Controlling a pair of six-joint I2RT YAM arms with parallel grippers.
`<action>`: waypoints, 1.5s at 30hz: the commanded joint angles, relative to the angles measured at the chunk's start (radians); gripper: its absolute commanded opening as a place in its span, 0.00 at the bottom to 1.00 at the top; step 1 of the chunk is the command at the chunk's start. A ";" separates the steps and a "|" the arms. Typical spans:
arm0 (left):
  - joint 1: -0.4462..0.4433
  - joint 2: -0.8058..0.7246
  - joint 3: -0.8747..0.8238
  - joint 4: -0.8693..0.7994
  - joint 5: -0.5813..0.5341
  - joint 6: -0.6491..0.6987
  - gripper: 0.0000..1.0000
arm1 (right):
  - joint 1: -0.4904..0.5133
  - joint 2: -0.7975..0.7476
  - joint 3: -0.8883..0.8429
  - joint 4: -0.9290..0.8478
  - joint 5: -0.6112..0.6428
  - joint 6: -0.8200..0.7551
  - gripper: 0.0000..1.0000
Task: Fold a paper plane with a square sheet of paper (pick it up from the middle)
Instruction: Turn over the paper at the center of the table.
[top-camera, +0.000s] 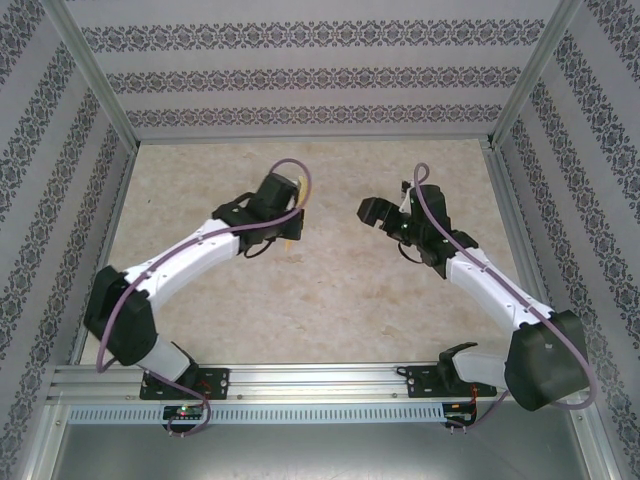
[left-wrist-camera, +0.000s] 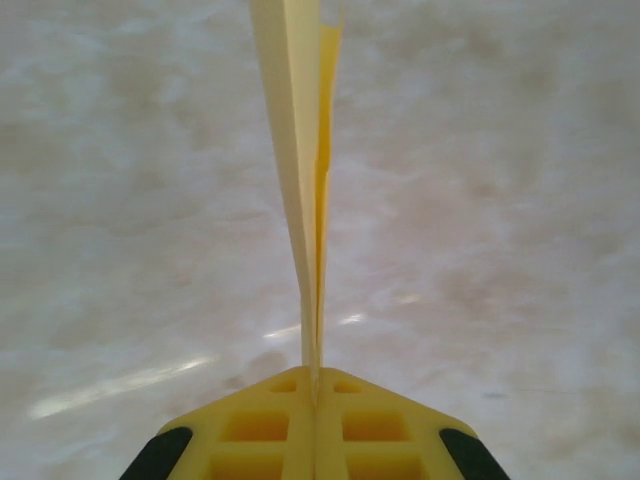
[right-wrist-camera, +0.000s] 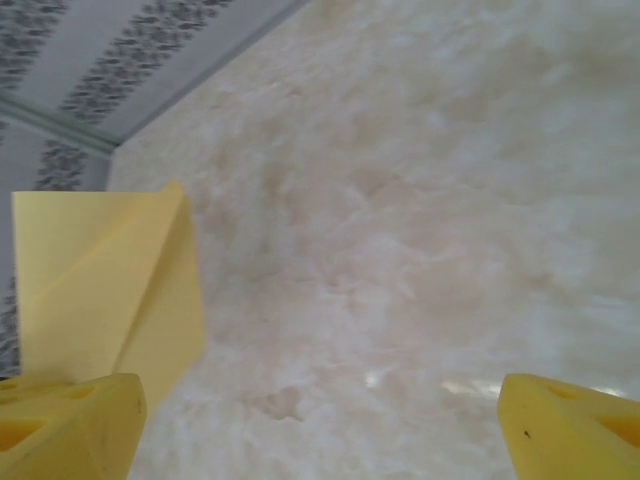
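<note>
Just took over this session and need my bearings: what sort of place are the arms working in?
Probably a purpose-built robot test cell, not a home: aluminium frame posts and patterned wall panels enclose a marble-look tabletop, with a slotted mounting rail along its near edge.

- No text, label, brand or number can be read anywhere.
- The walls (top-camera: 320, 75) carry a repeated ornamental pattern, not lettering.

paper plane (left-wrist-camera: 300, 150) top cut off, fingers (left-wrist-camera: 250, 430) cropped
</note>
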 joint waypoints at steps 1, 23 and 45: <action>-0.066 0.141 0.103 -0.342 -0.451 0.029 0.06 | 0.007 -0.035 -0.036 -0.082 0.145 -0.036 0.91; 0.016 0.194 0.084 -0.040 0.128 -0.054 0.73 | 0.067 -0.056 -0.129 -0.040 0.172 0.044 0.84; 0.461 -0.257 -0.437 0.153 0.180 -0.238 0.98 | 0.520 0.688 0.508 -0.059 0.066 0.117 0.58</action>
